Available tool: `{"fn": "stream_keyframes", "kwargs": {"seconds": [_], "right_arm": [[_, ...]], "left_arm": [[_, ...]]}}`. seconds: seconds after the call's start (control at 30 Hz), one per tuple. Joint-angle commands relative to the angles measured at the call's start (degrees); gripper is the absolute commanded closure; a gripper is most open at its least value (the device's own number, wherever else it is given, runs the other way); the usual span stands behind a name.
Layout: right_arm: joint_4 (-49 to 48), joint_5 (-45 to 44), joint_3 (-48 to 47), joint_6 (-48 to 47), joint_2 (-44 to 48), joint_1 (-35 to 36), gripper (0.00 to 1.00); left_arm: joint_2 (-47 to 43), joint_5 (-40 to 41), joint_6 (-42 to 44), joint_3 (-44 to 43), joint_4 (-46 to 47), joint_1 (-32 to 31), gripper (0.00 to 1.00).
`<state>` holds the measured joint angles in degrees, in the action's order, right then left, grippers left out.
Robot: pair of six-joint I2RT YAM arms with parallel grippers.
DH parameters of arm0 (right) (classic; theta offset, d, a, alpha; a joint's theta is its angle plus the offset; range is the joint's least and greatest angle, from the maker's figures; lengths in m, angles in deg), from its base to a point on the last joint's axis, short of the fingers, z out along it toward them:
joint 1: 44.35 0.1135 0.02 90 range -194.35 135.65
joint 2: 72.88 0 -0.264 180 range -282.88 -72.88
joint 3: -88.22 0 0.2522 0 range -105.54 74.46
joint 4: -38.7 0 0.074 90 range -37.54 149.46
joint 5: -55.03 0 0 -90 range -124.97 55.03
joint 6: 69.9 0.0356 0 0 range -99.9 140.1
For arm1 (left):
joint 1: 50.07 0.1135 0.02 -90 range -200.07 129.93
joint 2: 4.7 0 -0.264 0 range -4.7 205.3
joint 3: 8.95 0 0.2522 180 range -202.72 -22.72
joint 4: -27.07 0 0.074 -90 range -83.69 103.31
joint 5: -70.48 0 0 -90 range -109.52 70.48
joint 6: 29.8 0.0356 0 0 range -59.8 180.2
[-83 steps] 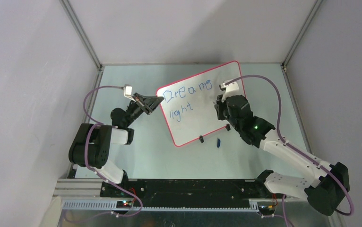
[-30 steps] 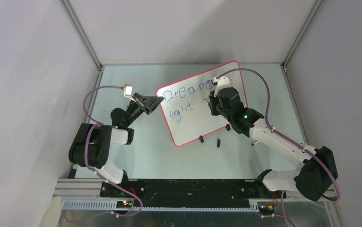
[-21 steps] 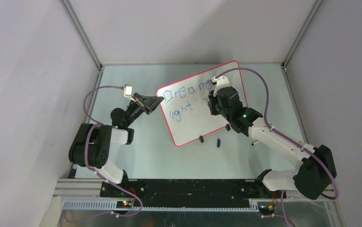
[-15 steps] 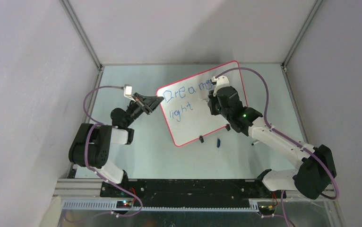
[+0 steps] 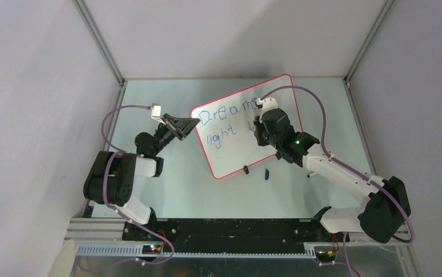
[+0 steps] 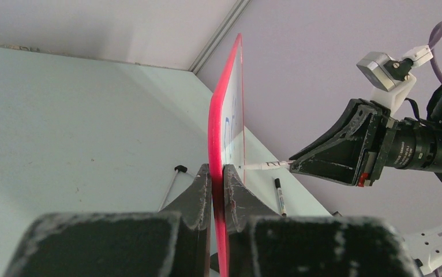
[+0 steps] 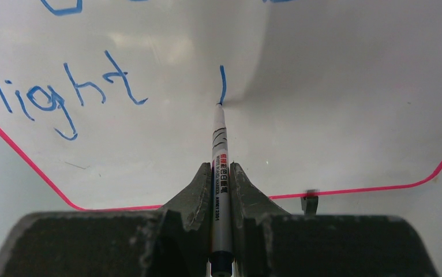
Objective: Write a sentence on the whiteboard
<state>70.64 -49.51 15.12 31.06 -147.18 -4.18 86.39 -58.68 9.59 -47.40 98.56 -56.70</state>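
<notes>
marker point(image 7: 220, 167) tip-first against upright whiteboard point(image 7: 345, 86)

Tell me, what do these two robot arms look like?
The left arm and right arm both mix white link shells with chunky black joint housings. A purple cable runs along each, and a small pale camera block sits at each wrist. A green light glows on the right arm. The jaws are dark grey wedges, scuffed pale.
</notes>
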Motion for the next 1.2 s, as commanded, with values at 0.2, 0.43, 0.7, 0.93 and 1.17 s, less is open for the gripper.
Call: {"fn": "stream_keyframes", "kwargs": {"seconds": [0.2,0.43,0.7,0.93,1.17], "right_arm": [[2.3,-1.6,1.2,1.6,2.8,2.1,1.00],[3.1,-2.7,2.1,1.8,3.0,3.0,1.00],[-0.5,-1.9,1.0,0.2,5.9,2.1,1.00],[-0.8,-0.9,-3.4,-0.8,3.5,0.8,1.00],[-1.6,-0.4,-5.7,-1.1,0.9,0.4,1.00]], "left_arm": [[-1.8,-0.2,4.9,1.0,2.7,-0.3,1.00],[-1.9,-0.1,5.0,1.0,2.7,-0.4,1.00],[-1.8,-0.2,5.0,1.0,2.7,-0.3,1.00],[-1.7,-0.2,5.0,1.0,2.7,-0.3,1.00],[-1.8,-0.2,5.0,1.0,2.7,-0.3,1.00]]}}
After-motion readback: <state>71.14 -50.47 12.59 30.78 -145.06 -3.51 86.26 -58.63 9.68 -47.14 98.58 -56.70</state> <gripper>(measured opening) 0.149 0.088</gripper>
